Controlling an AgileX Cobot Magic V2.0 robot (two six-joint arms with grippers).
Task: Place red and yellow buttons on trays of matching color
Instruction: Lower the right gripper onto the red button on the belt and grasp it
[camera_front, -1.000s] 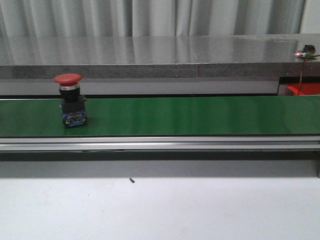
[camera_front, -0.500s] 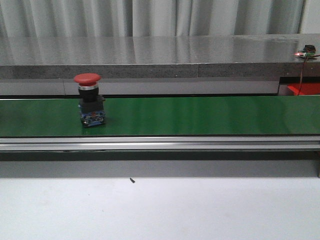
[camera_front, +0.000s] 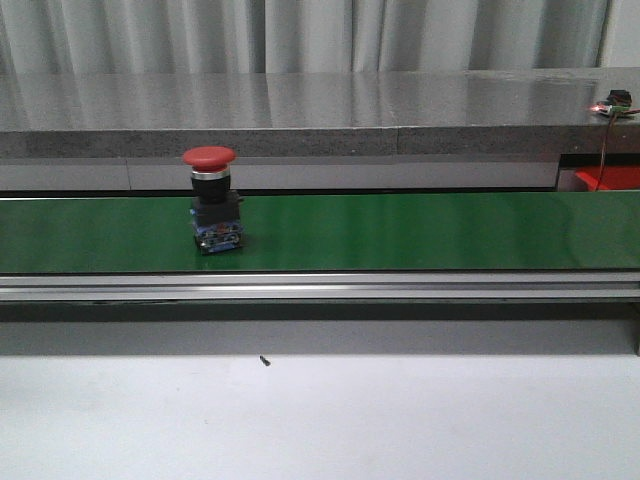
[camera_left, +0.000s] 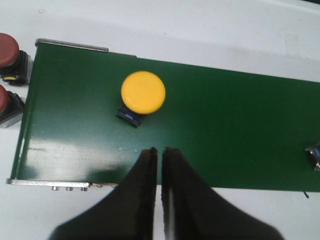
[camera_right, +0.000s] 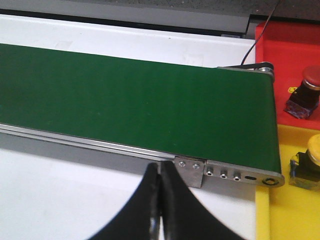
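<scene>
A red button (camera_front: 213, 205) stands upright on the green belt (camera_front: 400, 232), left of centre in the front view. In the left wrist view a yellow button (camera_left: 143, 93) sits on the belt near its end, just beyond my left gripper (camera_left: 160, 150), which is shut and holds nothing. My right gripper (camera_right: 160, 167) is shut and empty, at the belt's near rail by its other end. There a red tray (camera_right: 285, 40) holds a red button (camera_right: 305, 92), and a yellow tray (camera_right: 290, 210) holds a yellow button (camera_right: 306, 167).
Two more red buttons (camera_left: 7, 50) stand on the white table just off the belt's end. Part of another button base (camera_left: 314, 155) shows at the frame edge. A grey ledge (camera_front: 300, 110) runs behind the belt. White table lies in front.
The red button has travelled to the right along the belt, still upright. Neither gripper appears in the earlier frames.
</scene>
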